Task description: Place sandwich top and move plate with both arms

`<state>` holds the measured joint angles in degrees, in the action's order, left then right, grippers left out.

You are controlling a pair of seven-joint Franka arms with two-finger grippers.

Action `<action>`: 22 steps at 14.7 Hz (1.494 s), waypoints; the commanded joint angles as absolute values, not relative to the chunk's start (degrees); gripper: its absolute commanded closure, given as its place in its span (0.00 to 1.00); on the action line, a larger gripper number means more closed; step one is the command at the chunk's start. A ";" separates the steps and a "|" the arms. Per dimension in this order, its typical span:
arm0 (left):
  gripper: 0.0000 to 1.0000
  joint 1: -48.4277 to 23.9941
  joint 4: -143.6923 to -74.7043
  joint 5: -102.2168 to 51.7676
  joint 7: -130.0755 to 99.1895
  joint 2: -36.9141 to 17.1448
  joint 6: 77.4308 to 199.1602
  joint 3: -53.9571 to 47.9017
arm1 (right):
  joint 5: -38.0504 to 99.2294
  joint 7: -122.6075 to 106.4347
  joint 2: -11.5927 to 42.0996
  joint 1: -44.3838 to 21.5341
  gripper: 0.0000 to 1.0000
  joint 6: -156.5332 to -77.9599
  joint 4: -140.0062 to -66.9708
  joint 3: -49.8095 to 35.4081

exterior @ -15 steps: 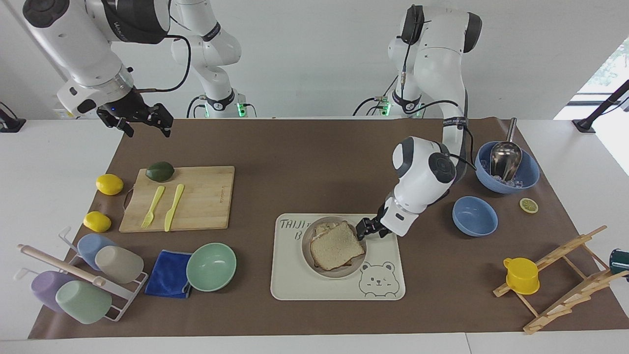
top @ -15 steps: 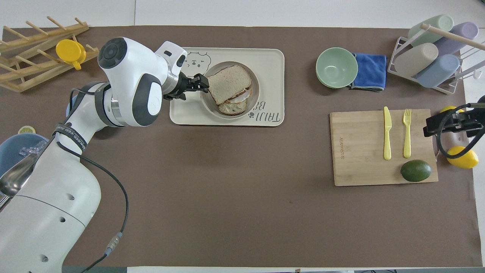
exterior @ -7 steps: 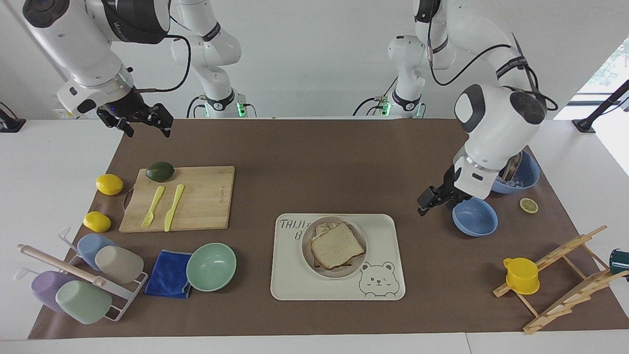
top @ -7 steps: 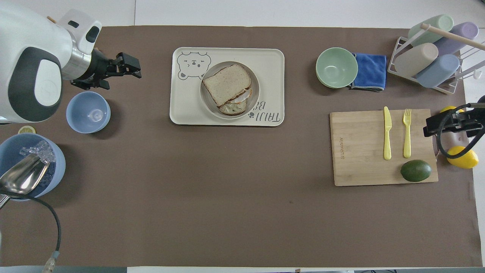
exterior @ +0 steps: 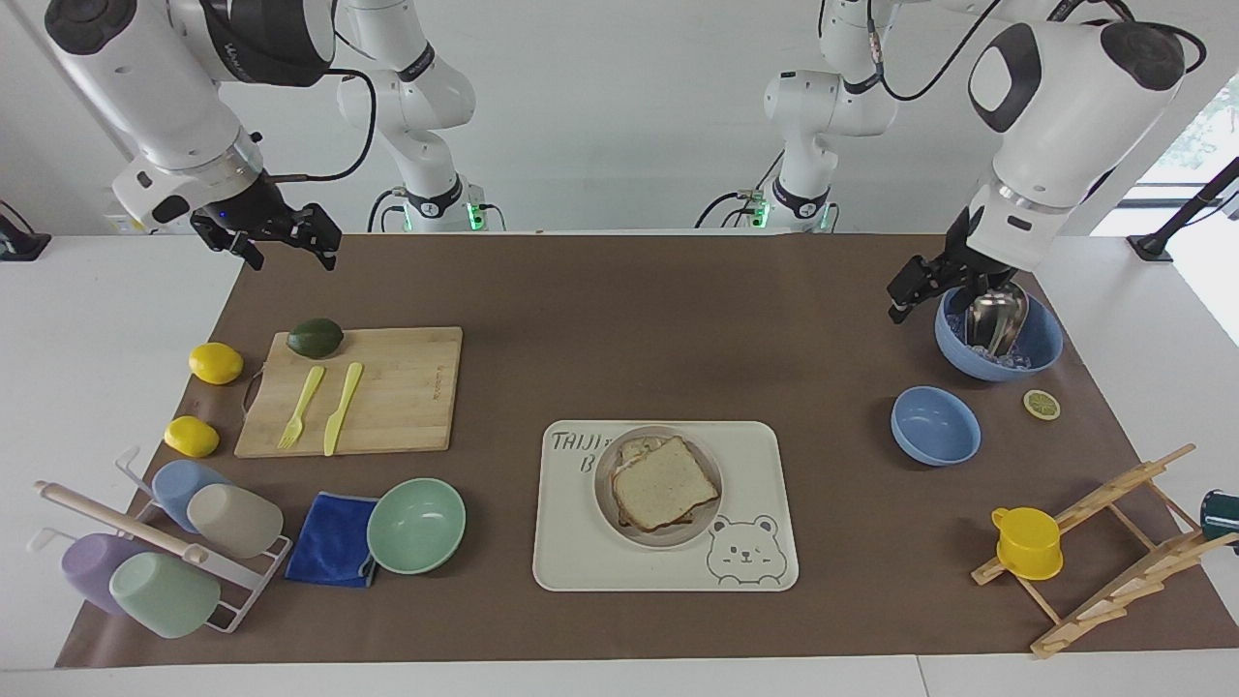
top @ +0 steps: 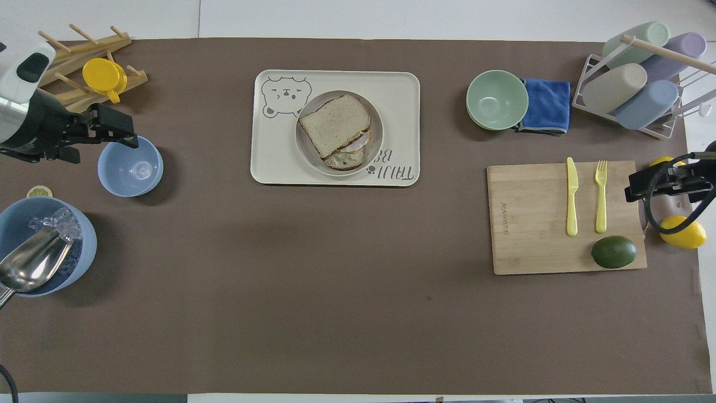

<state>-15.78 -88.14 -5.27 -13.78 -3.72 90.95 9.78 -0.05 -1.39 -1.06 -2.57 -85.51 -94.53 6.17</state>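
The sandwich top (exterior: 663, 481) lies on the egg sandwich in the plate (exterior: 714, 489), which sits on the cream bear tray (exterior: 755, 445). The slice also shows in the overhead view (top: 335, 124), as does the plate (top: 305, 152). My left gripper (exterior: 898, 295) is open and empty, raised in the air by the ice bowl (exterior: 1041, 344) at the left arm's end, well away from the plate; it also shows in the overhead view (top: 126, 133). My right gripper (exterior: 288, 254) is open and empty, waiting above the mat's corner at the right arm's end; it also shows in the overhead view (top: 635, 190).
A small blue bowl (exterior: 934, 426), a lemon slice (exterior: 1042, 404) and a wooden rack with a yellow cup (exterior: 1026, 542) stand at the left arm's end. A cutting board (exterior: 407, 387) with knife, fork and avocado, two lemons, a mint-green bowl (exterior: 416, 525), a blue cloth and a cup rack are at the right arm's end.
My left gripper let go of the sandwich top on the plate, then rose and swung back to the ice bowl. The right arm has not moved.
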 commanded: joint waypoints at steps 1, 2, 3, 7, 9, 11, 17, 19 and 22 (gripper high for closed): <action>0.00 -13.80 -89.65 -3.34 -12.22 0.60 85.36 8.70 | 0.79 -0.88 -2.02 -1.67 0.00 -85.17 -95.19 5.63; 0.00 -13.19 -89.65 -3.34 -12.13 1.31 83.25 7.92 | 0.79 -0.88 -2.02 -1.67 0.00 -85.17 -95.19 5.63; 0.00 -11.10 -89.74 -3.34 -11.43 1.32 81.06 5.82 | 0.79 -0.88 -2.02 -1.67 0.00 -85.17 -95.19 5.63; 0.00 -6.85 -93.42 -3.34 -9.23 2.63 81.55 -0.09 | 0.79 -0.88 -2.02 -1.67 0.00 -85.17 -95.19 5.63; 0.00 -7.21 -94.91 -3.34 -9.32 2.37 84.71 -0.09 | 0.79 -0.88 -2.02 -1.67 0.00 -85.17 -95.19 5.63; 0.00 -7.21 -94.49 -3.25 -9.23 1.59 87.53 -0.09 | 0.79 -0.88 -2.02 -1.67 0.00 -85.17 -95.19 5.63; 0.00 -7.56 -93.08 0.08 -8.18 1.14 84.20 -0.44 | 0.79 -0.88 -2.02 -1.67 0.00 -85.17 -95.19 5.63; 0.00 -7.47 -92.81 0.18 -7.65 1.32 85.07 -1.32 | 0.79 -0.88 -2.02 -1.67 0.00 -85.17 -95.19 5.63; 0.00 -7.21 -92.72 0.09 -7.38 1.32 85.60 -1.41 | 0.79 -0.88 -2.02 -1.67 0.00 -85.17 -95.19 5.63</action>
<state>-7.83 -92.92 -1.12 -8.53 0.89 85.52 -0.93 -0.05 -1.39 -1.06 -2.57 -85.51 -94.53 6.17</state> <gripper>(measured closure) 0.000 0.000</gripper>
